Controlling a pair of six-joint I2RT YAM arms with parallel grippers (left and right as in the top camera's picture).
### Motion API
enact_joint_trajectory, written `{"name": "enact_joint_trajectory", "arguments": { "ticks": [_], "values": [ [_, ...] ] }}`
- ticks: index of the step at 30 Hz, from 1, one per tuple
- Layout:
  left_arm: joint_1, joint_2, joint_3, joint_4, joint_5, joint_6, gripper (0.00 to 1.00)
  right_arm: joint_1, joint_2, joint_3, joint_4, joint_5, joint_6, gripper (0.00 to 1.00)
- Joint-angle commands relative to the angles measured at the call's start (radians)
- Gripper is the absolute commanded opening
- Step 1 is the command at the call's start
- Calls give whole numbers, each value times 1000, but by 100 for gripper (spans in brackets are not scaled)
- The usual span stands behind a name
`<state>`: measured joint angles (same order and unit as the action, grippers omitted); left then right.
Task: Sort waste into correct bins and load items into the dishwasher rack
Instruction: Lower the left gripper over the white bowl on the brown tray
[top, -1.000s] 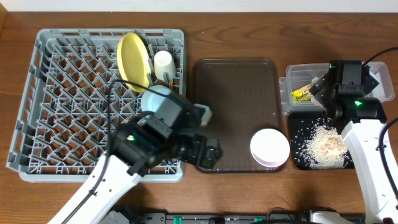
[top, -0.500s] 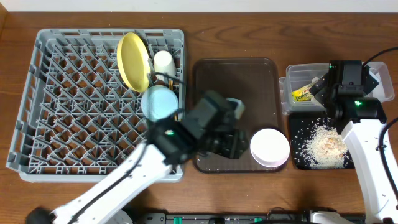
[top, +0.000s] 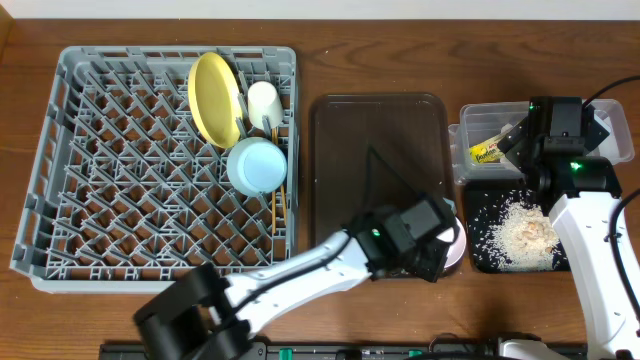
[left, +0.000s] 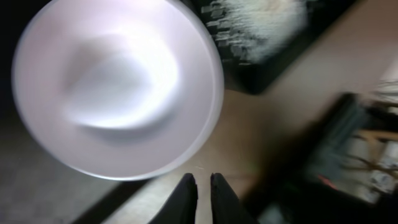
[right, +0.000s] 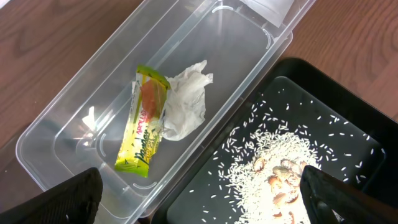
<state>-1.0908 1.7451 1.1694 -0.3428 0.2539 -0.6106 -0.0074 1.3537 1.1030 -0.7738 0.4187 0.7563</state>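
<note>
The white bowl (left: 118, 87) sits on the front right corner of the brown serving tray (top: 375, 150), mostly hidden under my left arm in the overhead view. My left gripper (left: 202, 186) is shut just outside the bowl's rim, holding nothing. My right gripper (right: 205, 199) hangs open over the edge between the clear tub (right: 74, 118) and the black tray (right: 348, 134). The tub holds a snack wrapper (right: 149, 127) and a crumpled tissue (right: 183, 102). Rice crumbs (right: 283, 168) lie in the black tray. The grey rack (top: 120, 170) holds the yellow plate (top: 213, 98), white cup (top: 264, 103), light blue bowl (top: 257, 165) and chopsticks (top: 277, 208).
The rack fills the left half of the table, the brown tray lies in the middle, and the tub and black tray lie at the right. My left arm (top: 330, 260) reaches across the front of the tray. Bare wood runs along the back edge.
My left arm swung right from the rack's front corner across the brown tray to the white bowl, and its jaws closed. The right arm has stayed still.
</note>
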Motion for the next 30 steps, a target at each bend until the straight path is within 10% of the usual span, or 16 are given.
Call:
{"name": "enact_joint_trajectory", "arguments": {
  "ticks": [1,30],
  "values": [
    [-16,46,0,2,-223,-32,9,-6,0,0,-2,10,-10,99],
    [-21,159,-1,-3,-682,39,8,-6,0,0,-2,10,-10,99]
  ]
}}
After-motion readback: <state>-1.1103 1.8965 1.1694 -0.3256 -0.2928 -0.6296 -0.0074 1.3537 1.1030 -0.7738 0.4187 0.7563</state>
